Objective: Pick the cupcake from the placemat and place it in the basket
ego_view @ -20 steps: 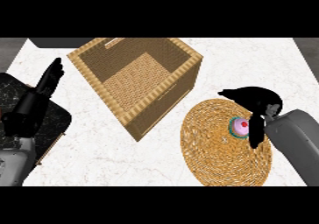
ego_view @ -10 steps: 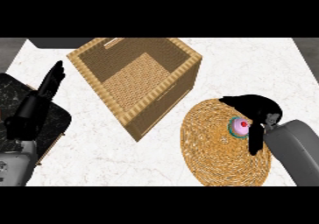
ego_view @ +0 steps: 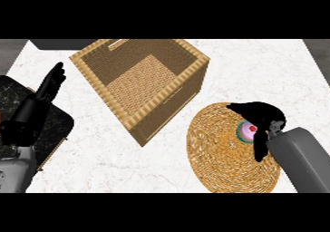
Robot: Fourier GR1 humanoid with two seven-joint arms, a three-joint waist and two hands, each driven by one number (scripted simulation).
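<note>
The cupcake (ego_view: 248, 131), pink-frosted with a red dot on top, sits on the round woven placemat (ego_view: 218, 154) at the lower right. My right hand (ego_view: 264, 118) is right over it. The fingers arch past the cupcake's far side and the thumb (ego_view: 261, 150) reaches down on its near side, so they stand apart around it without closing. The hand hides part of the cupcake. The square wicker basket (ego_view: 142, 86) stands with nothing in it at the upper middle, left of the placemat. My left hand (ego_view: 41, 102) rests open at the left edge, fingers up.
A dark marbled board (ego_view: 50, 124) lies under my left forearm at the left edge. White marble counter (ego_view: 261, 68) stretches between the basket and the placemat and off to the upper right. A dark object (ego_view: 57, 44) touches the top left edge.
My right hand has come down and slightly towards me over the cupcake, with fingers and thumb now on either side of it. The left hand, basket and placemat have not moved.
</note>
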